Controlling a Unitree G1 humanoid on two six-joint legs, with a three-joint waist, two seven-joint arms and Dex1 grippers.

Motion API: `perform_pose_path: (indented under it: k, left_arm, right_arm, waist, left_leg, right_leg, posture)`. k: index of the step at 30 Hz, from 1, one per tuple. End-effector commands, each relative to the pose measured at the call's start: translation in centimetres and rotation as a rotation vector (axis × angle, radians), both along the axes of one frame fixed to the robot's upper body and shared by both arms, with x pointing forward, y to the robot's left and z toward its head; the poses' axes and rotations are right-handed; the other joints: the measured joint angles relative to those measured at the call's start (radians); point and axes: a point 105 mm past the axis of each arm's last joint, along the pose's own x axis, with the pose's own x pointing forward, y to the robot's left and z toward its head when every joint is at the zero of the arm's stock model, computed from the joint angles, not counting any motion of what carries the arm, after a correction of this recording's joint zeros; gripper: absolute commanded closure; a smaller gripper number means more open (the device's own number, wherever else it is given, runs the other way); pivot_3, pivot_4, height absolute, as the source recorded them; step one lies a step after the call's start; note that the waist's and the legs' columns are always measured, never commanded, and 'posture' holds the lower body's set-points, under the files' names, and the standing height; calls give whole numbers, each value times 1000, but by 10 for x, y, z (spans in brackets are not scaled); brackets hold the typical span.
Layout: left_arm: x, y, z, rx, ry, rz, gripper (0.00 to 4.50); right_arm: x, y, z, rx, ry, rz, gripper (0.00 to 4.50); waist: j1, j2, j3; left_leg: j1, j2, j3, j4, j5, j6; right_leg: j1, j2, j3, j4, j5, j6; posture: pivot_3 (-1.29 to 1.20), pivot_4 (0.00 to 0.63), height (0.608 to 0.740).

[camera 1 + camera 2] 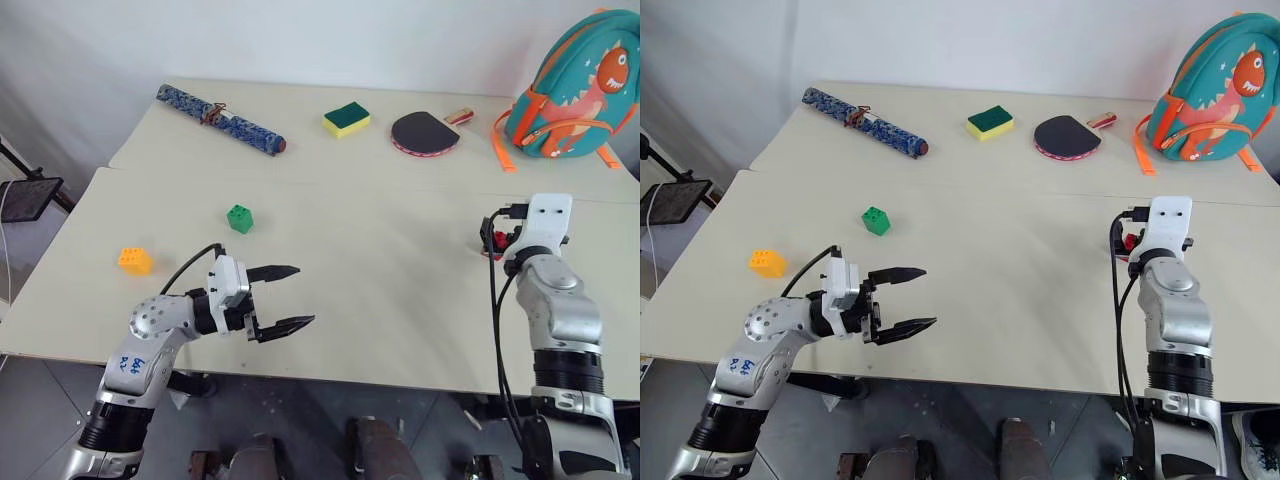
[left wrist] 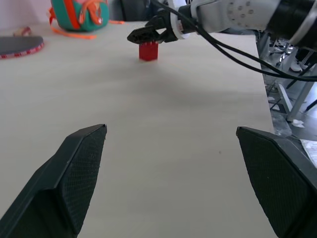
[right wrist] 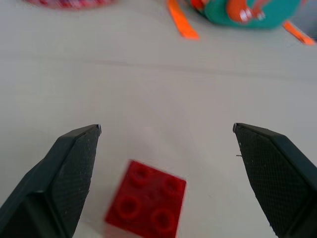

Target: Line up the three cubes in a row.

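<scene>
Risk lies with the right hand [image 3: 166,148]: its fingers stand wide open over the red cube [image 3: 146,206], which sits on the table [image 1: 400,290] skewed to them, so closing may push it away or turn it instead of gripping. Cubes have no long axis; studs face up. The green cube [image 1: 240,218] and yellow cube [image 1: 135,261] rest far to the left, near the left hand [image 1: 290,297], which is open and empty.

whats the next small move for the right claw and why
Probably ease the right claw down and shut it: its fingers stand open above the red cube, which sits on the table below them, not yet gripped.
</scene>
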Motion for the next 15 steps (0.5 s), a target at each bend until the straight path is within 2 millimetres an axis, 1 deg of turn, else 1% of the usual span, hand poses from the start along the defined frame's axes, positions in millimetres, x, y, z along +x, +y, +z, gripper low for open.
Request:
perform_pose_path:
  k: [1, 4, 7, 10, 11, 12, 13, 14, 15]
  left_arm:
    - [-2, 3, 12, -1, -59, 14, 36]
    - [-2, 4, 12, 2, -61, 24, 0]
    - [-2, 4, 12, 1, -66, 29, 0]
    - [-1, 3, 12, 3, -68, 28, 0]
    - [-1, 4, 11, 5, -69, 31, 0]
    - [-1, 5, 11, 7, -69, 35, 0]
    - [-1, 7, 11, 11, -69, 40, 0]
    - [-2, 8, 10, 14, -69, 43, 0]
    - [-2, 11, 10, 16, -65, 55, 0]
  right_arm:
    - [-1, 1, 6, -5, -34, -19, 0]
    - [-3, 5, 3, 20, -32, -20, 557]
    - [-4, 17, 3, 39, -50, 1, 1557]
    - [-5, 27, 9, 50, -81, 29, 2580]
    - [-5, 37, 13, 72, -104, 80, 2915]
    - [-4, 49, 19, 79, -127, 141, 2993]
    - [-5, 69, 24, 89, -141, 265, 2993]
    - [-6, 83, 27, 94, -146, 353, 2993]
    - [-15, 124, 33, 86, -141, 647, 2993]
  waist:
    - [-2, 0, 0]
    - [-3, 0, 0]
    - [-5, 0, 0]
    - [-6, 0, 0]
    - [-5, 0, 0]
    - [-5, 0, 0]
    - [-5, 0, 0]
    - [-6, 0, 0]
    - [-7, 0, 0]
  left_leg:
    - [0, 0, 1, 0, 0, 0]
    - [0, 0, 1, 0, 0, 0]
    - [0, 1, 2, 1, 0, 0]
    - [1, 1, 3, 0, 0, 0]
    - [1, 1, 3, 0, 0, 0]
    - [1, 1, 3, 1, 0, 0]
    - [1, 1, 3, 0, 0, 0]
    - [1, 1, 3, 0, 0, 0]
    - [2, 1, 3, 0, 0, -1]
  right_leg:
    - [-1, 0, 1, 1, 0, 0]
    - [-1, 0, 1, 1, 0, 0]
    - [-1, 1, 2, 1, 0, 0]
    - [-1, 1, 3, 1, 0, 0]
    - [-1, 1, 3, 2, 0, 0]
    - [-1, 1, 3, 2, 0, 0]
    - [-1, 1, 3, 2, 0, 0]
    - [-1, 1, 3, 2, 0, 0]
    - [-1, 2, 3, 2, 0, 0]
  posture:
    - [0, 150, 740]
    - [0, 150, 740]
    - [0, 150, 740]
    - [0, 150, 740]
    - [0, 150, 740]
    - [0, 150, 740]
    - [0, 150, 740]
    - [0, 150, 740]
    - [0, 150, 740]
